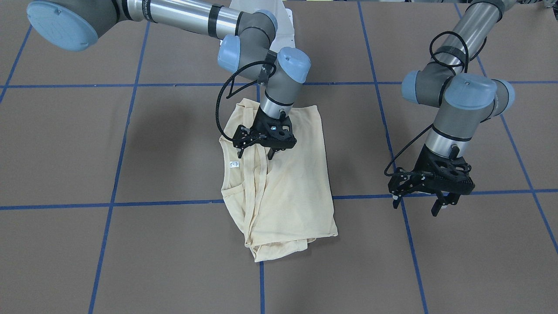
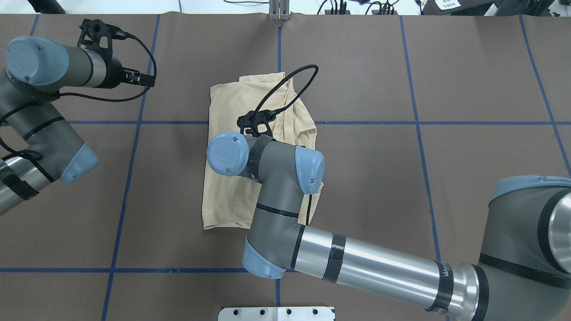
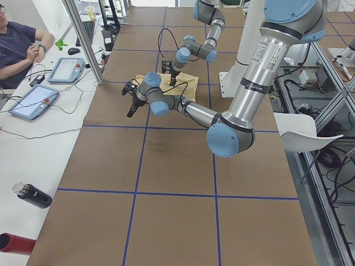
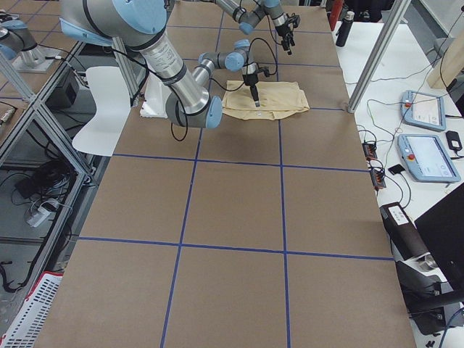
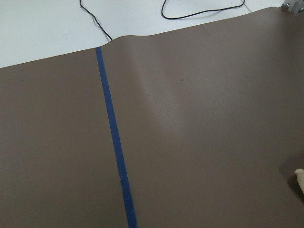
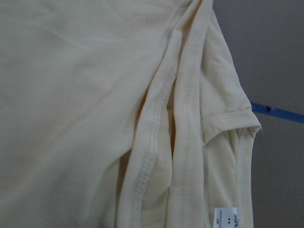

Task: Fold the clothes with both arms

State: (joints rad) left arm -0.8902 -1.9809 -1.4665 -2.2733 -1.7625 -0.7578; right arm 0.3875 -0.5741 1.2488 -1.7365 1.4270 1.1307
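Note:
The pale cream-yellow shirt (image 1: 287, 192) lies folded into a rough rectangle at the table's middle, with its print hidden. It also shows in the overhead view (image 2: 232, 111). Its white tag (image 1: 234, 164) shows by the neckline, and in the right wrist view (image 6: 225, 216). My right gripper (image 1: 255, 153) hangs open just above the shirt's neckline folds and holds nothing. My left gripper (image 1: 416, 205) is open and empty above bare table, well off the shirt's side. The left wrist view shows only a sliver of the shirt (image 5: 299, 175).
Brown paper with blue tape lines (image 1: 165, 203) covers the table. The white pedestal base (image 2: 276, 313) is at the robot's side. An operator (image 3: 16, 44), tablets (image 3: 33, 101) and bottles (image 3: 33, 195) are along the far white bench.

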